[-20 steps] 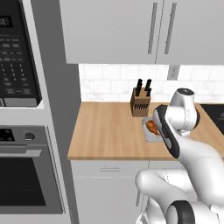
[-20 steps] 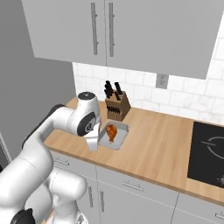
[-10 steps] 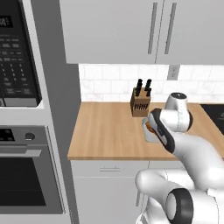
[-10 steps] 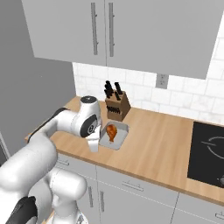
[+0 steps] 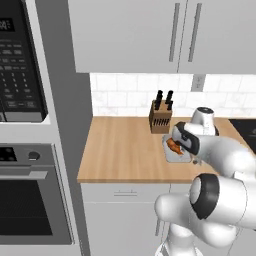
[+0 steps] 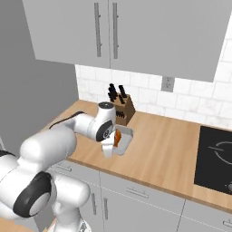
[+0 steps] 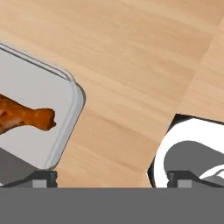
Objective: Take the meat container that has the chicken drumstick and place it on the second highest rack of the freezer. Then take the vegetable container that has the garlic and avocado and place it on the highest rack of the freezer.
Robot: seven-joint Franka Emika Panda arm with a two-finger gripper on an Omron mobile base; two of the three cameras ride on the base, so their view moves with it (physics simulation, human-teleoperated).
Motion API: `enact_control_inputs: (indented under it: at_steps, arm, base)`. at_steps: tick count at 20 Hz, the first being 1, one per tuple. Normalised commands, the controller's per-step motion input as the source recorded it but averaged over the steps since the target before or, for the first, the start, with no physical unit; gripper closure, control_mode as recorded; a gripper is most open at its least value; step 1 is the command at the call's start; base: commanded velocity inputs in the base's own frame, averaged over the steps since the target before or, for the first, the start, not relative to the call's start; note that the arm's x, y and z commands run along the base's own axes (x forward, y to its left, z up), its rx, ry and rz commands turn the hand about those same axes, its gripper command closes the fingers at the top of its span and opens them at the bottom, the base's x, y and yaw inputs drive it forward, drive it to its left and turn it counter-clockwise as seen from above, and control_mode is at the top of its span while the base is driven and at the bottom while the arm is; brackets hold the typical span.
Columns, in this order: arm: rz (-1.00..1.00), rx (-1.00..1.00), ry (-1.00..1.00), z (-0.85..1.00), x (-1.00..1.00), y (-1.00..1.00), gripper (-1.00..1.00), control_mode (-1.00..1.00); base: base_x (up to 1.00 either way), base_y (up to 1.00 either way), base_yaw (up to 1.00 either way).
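Observation:
The meat container [image 5: 179, 156] is a shallow grey tray on the wooden counter, in front of the knife block. The glossy orange-brown chicken drumstick [image 5: 173, 145] lies in it. From the right base view the tray [image 6: 127, 137] and drumstick [image 6: 118, 137] sit just behind my hand. My gripper [image 6: 108, 150] points down at the tray's front corner. In the hand view my gripper [image 7: 111, 179] is open: one fingertip is over the tray's rim [image 7: 73, 111], the other is over a rounded white-and-grey shape, and the drumstick [image 7: 24, 116] is at the left. The freezer and the vegetable container are out of view.
A knife block [image 5: 160, 118] stands at the back of the counter against the tiled wall. A black cooktop [image 6: 216, 156] lies to the right. The microwave-and-oven column [image 5: 22, 150] rises at the left, with upper cabinets [image 5: 150, 35] overhead. The counter's front edge runs close below the tray.
My hand has dropped and swung in toward the tray's front corner. The jaws have stayed open, and the tray and drumstick have not moved.

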Motion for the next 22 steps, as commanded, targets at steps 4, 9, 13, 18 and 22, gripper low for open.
enact_control_inputs:
  at_steps: [4, 9, 13, 18, 22]
  arm:
    - [0.00, 0.00, 0.06, -0.31, 0.40, 0.00, -1.00, -1.00]
    - [0.00, 0.00, 0.01, -0.39, 0.29, 0.00, -1.00, -1.00]
    - [0.00, 0.00, 0.00, -0.43, 0.28, 0.00, -1.00, -1.00]
    - [0.00, 0.00, 0.00, -0.27, 0.25, 0.00, -1.00, -1.00]
    - [0.00, 0.00, 0.00, -0.27, 0.20, 0.00, 1.00, -1.00]
  base:
    - [0.00, 0.00, 0.00]
    - [0.00, 0.00, 0.00]
    - [0.00, 0.00, 0.00]
    - [0.00, 0.00, 0.00]
    - [0.00, 0.00, 0.00]
